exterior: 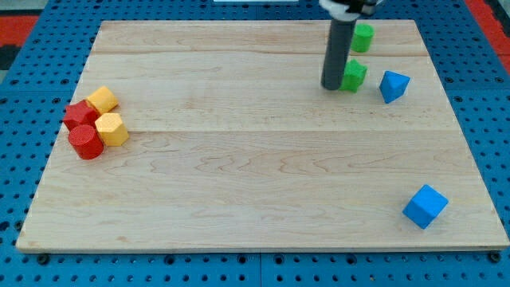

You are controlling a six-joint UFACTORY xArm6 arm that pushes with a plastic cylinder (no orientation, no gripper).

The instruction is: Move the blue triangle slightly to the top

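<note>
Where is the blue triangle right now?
The blue triangle sits near the board's right edge toward the view's top, just right of the lower green block; my tip rests at that green block's left side.

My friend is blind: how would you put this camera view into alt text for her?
A dark rod's tip rests on a wooden board against a green block, with the blue triangle just to its right. Another green block sits above, a blue cube lower right, and red blocks and yellow blocks cluster at left.
</note>
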